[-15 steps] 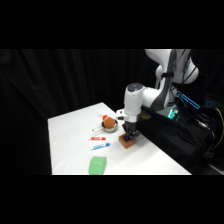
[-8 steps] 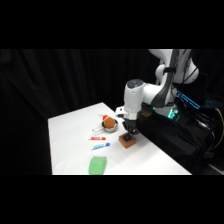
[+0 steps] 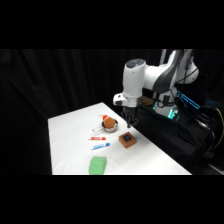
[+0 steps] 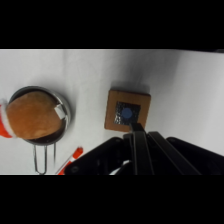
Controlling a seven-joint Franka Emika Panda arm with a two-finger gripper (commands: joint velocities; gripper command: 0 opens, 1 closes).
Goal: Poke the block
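Above the block [image 3: 128, 140], the gripper [image 3: 131, 122] hangs, fingers pressed together. No writing is legible. The wrist view reveals the block's blue square mark [image 4: 125, 113].

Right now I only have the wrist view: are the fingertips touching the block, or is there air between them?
Observer: In the side view the gripper hangs above the block with a visible gap, so there is no contact.
Operator: Is anything lying outside my frame?
Observer: Yes. A flat green slab lies near the front edge of the white table, apart from the block.
Operator: Anything else near it?
Observer: A blue marker lies just beyond the slab, to the block's left in the side view.
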